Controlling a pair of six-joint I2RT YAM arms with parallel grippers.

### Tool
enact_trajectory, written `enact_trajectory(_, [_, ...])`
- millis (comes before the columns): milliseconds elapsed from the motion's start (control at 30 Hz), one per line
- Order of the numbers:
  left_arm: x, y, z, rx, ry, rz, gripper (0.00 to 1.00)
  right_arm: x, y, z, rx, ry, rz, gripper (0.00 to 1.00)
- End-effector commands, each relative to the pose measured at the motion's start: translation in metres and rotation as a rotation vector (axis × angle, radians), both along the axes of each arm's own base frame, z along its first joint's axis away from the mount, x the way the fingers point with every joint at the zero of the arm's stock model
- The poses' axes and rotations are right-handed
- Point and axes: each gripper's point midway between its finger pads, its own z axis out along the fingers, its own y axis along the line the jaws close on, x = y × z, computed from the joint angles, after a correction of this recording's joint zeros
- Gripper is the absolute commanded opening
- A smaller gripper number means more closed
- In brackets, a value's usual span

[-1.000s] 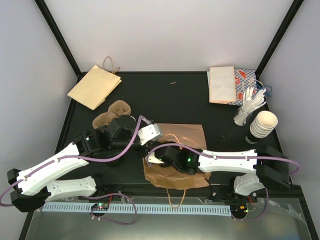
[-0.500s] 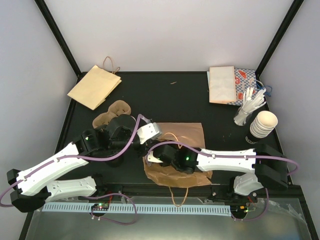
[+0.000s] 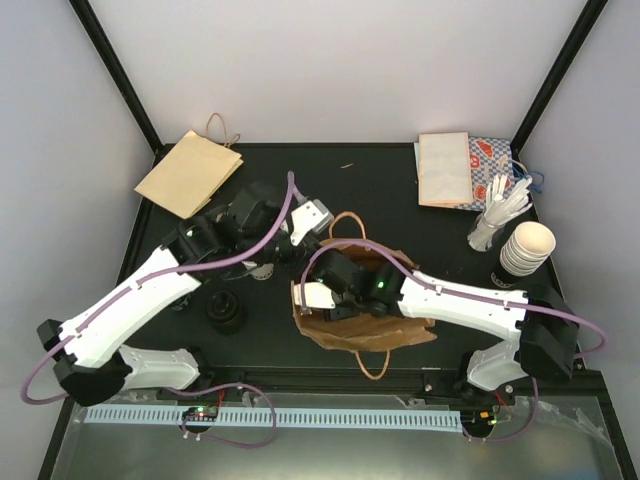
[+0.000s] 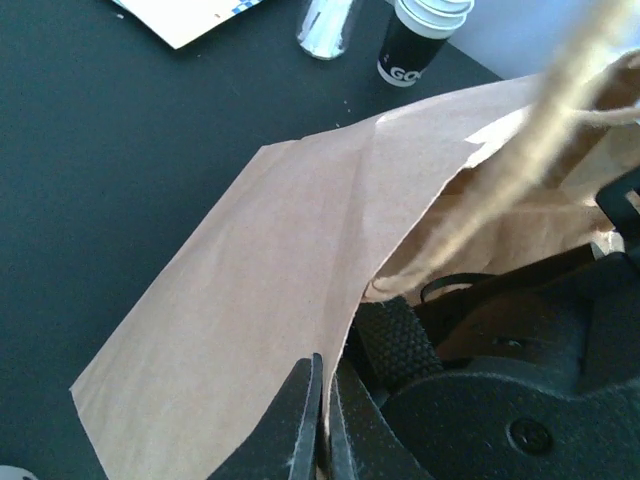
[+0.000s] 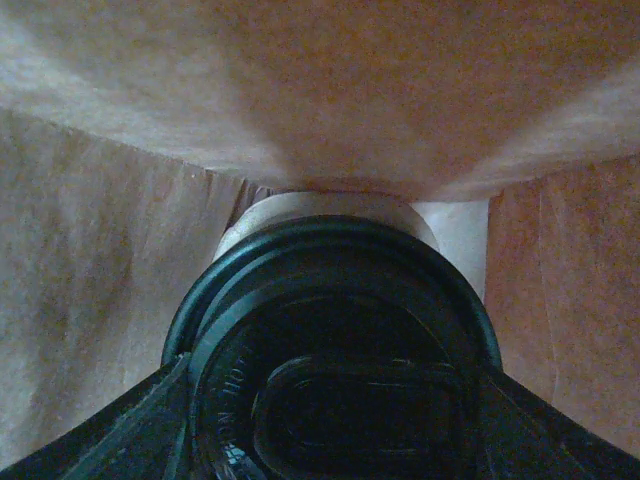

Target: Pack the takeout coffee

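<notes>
**Left gripper** (image 4: pixel 318 410): The jaws are clenched, fingertips pressed together. The upper rim of the brown paper bag (image 3: pixel 385 325) is met at the fingertips. A thin tan strip appears to be pinched between them, but it cannot be told whether it is the paper edge or the handle cord (image 4: pixel 500 170). In the left wrist view the cord is seen running slantwise across the frame, out of focus, above the bag's raised panel. In the top view the bag's upper side is held lifted off the table (image 3: pixel 380 190), so that the mouth stands open.

**Right gripper** (image 5: pixel 333 372): The takeout coffee (image 5: pixel 330 300) is grasped between the two dark fingers, one on each side of its black lid. The white cup wall is visible just beyond the lid rim.

**Location of the takeout coffee:** The cup is located inside the paper bag. In the right wrist view it is enclosed by brown paper above and on both sides. Whether the cup rests on the bag's floor cannot be told.

**Surroundings:** A second bag (image 3: pixel 188 172) lies flat at the far left corner. A stack of cups (image 3: pixel 527 247) stands at the right edge. A dark round object (image 3: pixel 225 312) sits beside the left arm.
</notes>
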Motion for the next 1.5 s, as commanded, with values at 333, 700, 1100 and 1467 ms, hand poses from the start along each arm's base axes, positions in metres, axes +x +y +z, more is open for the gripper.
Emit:
enact_trajectory(333, [0.055, -0.009, -0.002, -0.077, 0.285, 0.007, 0.09, 0.011, -0.007, -0.023, -0.097, 0.401, 0.059, 0.52])
enact_trajectory(700, [0.085, 0.014, 0.041, -0.137, 0.124, 0.089, 0.56, 0.021, -0.003, -0.043, -0.104, 0.492, 0.071, 0.52])
enact_trajectory(1100, [0.077, 0.075, 0.101, -0.206, -0.170, 0.308, 0.99, 0.029, -0.012, -0.065, -0.149, 0.581, 0.036, 0.52])
enact_trajectory(1467, [0.050, 0.113, 0.104, -0.220, -0.244, 0.412, 0.99, 0.032, -0.014, -0.079, -0.193, 0.724, 0.030, 0.51])
